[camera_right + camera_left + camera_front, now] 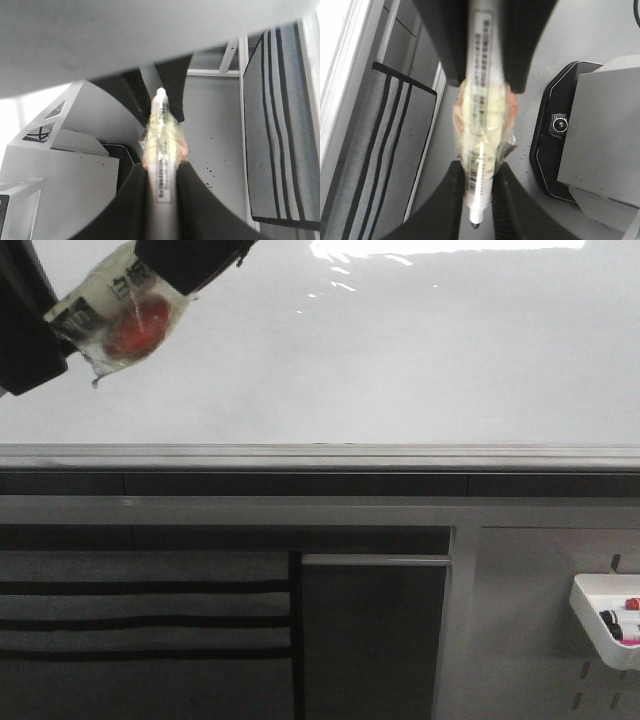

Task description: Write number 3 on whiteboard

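The whiteboard fills the upper half of the front view as a glossy white panel with glare at the top. No number 3 shows on it. At the top left, both grippers hold one white marker wrapped in clear tape, in front of the board. My left gripper is shut on the marker near its dark tip; in the front view it is at the lower-left end. My right gripper is shut on the marker's rear end, at the upper right in the front view.
A grey metal rail runs under the board. Below it are a grey panel with black stripes and a grey perforated panel carrying a small white tray with markers at the right edge.
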Tool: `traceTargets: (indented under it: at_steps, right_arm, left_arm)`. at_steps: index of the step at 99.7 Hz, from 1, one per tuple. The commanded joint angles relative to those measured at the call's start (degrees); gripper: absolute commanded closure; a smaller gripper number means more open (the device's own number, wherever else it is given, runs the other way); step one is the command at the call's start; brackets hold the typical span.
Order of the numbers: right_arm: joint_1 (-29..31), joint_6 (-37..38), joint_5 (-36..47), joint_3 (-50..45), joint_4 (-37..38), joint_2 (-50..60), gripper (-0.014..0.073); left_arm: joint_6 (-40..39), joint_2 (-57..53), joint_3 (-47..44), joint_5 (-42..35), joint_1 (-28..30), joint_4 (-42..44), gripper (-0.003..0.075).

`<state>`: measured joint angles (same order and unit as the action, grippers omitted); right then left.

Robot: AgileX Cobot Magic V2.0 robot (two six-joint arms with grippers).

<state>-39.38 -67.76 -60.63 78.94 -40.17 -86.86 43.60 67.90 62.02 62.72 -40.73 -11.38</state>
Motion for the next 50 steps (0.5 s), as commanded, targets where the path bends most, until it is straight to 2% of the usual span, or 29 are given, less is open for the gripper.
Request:
traceTargets:
  at_steps: [1, 14, 24, 35, 39, 50]
  right_arm:
    - [-0.1, -0.1, 0.2, 2.0, -2.9, 1.9, 0.0654]
    - [-0.1, -0.1, -0.1, 2.0, -2.9, 1.9, 0.0654]
    - [-0.1, -0.1, -0.1, 2.0, -2.9, 1.9, 0.0654]
    - [-0.1, -0.1, -0.2, 2.0, -2.9, 1.9, 0.0654]
    - [-0.1, -0.1, -0.2, 2.0, -2.9, 1.9, 0.0654]
    - [0.0, -0.1, 0.3, 2.0, -1.9, 2.0, 0.0653]
  left_arm:
    - [0.0, -1.5, 1.9, -2.2, -0.4, -1.1, 0.0738]
    - [0.0, -1.5, 1.9, -2.3, -0.4, -1.1, 0.0690]
    - [0.0, -1.5, 1.9, -2.7, -0.4, -1.1, 0.0596]
    - [0.0, -1.5, 2.1, -3.5, -0.4, -0.7, 0.0446]
    - [0.0, -1.7, 2.2, -4.0, -0.4, 0.0, 0.0415]
    - [-2.9, -2.9, 2.3, -6.1, -0.4, 4.3, 0.0403]
